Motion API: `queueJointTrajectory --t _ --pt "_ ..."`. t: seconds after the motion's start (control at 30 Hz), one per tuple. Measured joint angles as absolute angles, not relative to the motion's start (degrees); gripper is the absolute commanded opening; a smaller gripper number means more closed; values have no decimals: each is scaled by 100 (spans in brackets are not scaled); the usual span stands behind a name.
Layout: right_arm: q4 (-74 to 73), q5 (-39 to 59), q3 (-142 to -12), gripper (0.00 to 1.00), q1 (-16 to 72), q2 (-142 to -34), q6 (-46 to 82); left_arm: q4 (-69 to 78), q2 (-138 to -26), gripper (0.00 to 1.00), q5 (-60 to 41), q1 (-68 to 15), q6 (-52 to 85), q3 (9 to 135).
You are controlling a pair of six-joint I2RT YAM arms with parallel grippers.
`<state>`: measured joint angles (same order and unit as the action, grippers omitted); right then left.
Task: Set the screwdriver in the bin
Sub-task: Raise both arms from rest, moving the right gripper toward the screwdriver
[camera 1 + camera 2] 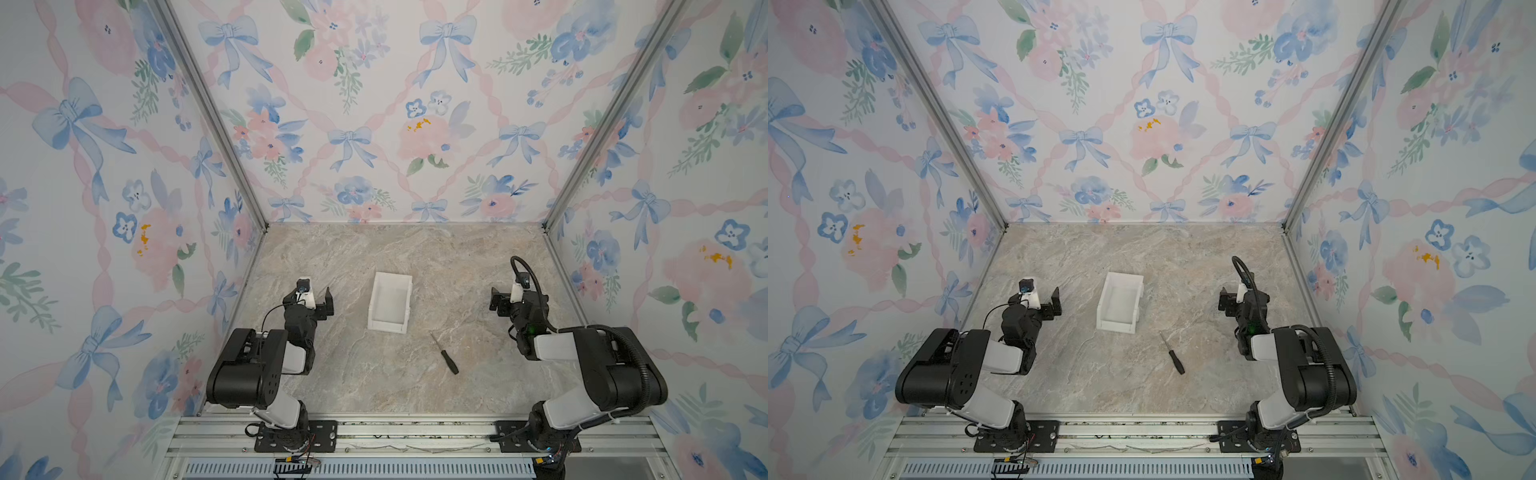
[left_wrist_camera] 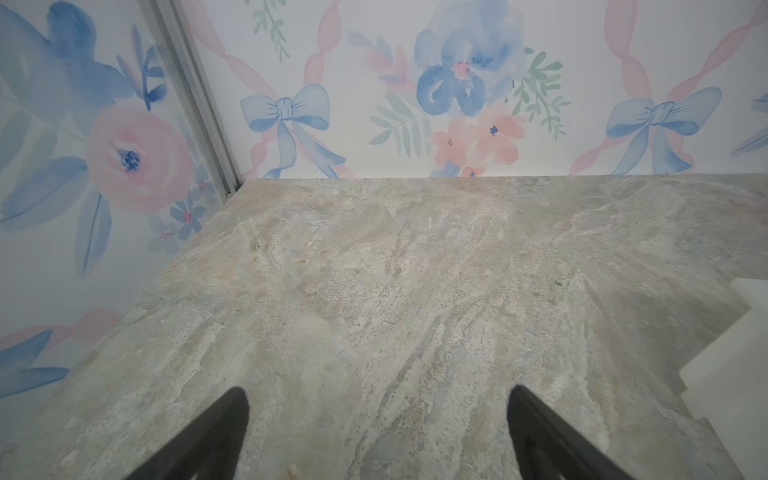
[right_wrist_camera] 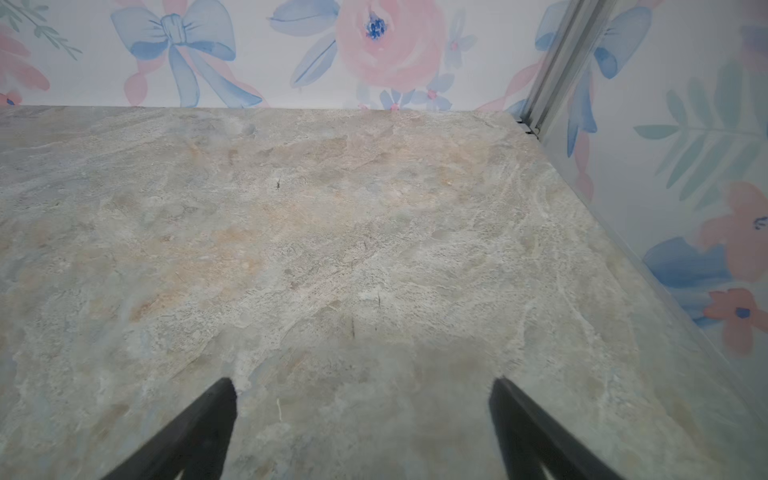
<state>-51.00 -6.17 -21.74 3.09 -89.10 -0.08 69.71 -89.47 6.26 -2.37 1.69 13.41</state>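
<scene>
As the table stands: we count two task items on the marbled table point(image 1: 374, 386), and neither arm touches either.
Screwdriver point(image 1: 444, 353): lies flat just off the bin's near right corner, apart from it. Its black handle points toward the arm bases and its thin shaft toward the bin. It is closer to the right arm and shows in neither wrist view.
Bin point(image 1: 372, 305): white, open-topped, mid-table between the arms. We see nothing inside it in both top views.
Left gripper point(image 2: 377, 395): fingers spread wide, nothing between them, bare table beneath. A white corner of the bin shows at the edge of its wrist view.
Right gripper point(image 3: 363, 383): fingers spread wide and empty, over bare table well apart from the screwdriver.
Risk at pickup: we judge the tool too slim and low for an easy pinch. Fingers may close above it or scrape the hard table. A round handle may roll away, and a grip on the shaft alone may let it swing.
Risk at the bin: we expect a long tool carried crosswise could catch a wall and rest on the rim. A bump could also shove the light bin aside.
</scene>
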Motion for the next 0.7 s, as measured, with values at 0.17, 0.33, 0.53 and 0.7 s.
queueJointTrajectory --t 0.17,0.33,0.53,0.7 --pt "-5103 -617 -2174 97 309 -8910 -8 6965 -8947 98 626 -237 169 1341" --pt "-5100 -617 -2174 97 309 -8910 -8 6965 -8947 98 622 -237 167 1341" --pt "-5100 -617 -2174 97 309 -8910 -8 6965 -8947 98 622 -237 154 1341" --pt "-5076 -617 -2180 97 274 -8908 -1 6652 -8892 98 486 -215 145 1444"
